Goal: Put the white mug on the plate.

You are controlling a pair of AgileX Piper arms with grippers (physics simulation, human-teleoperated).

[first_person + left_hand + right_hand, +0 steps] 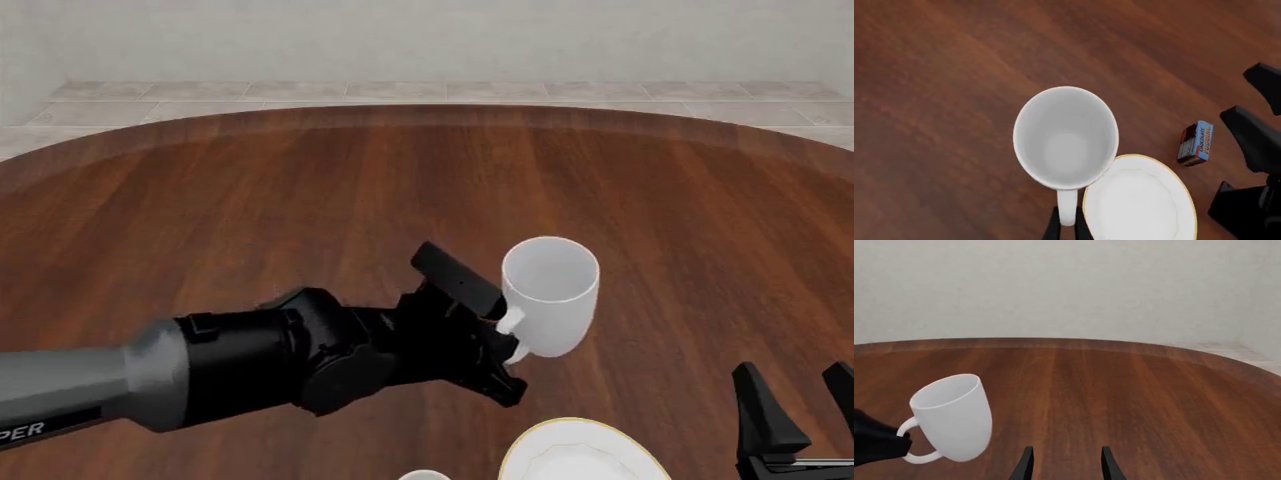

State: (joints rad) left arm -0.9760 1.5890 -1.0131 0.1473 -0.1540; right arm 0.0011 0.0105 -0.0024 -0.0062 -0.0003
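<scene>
The plate [582, 455] and a small white object [424, 475] at the table's near edge are cropped by the front view's bottom border.

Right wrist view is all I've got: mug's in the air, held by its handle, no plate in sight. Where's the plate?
Observer: Front view shows the plate at the near edge of the table, nearer than the white mug and slightly to its right.
Operator: Mug over it?
Observer: Not really. In the left wrist view, looking down into the mug, it overlaps only the plate's rim.
Operator: Any clutter near the plate?
Observer: A small chocolate box stands on the table beside the plate, apart from it.
</scene>
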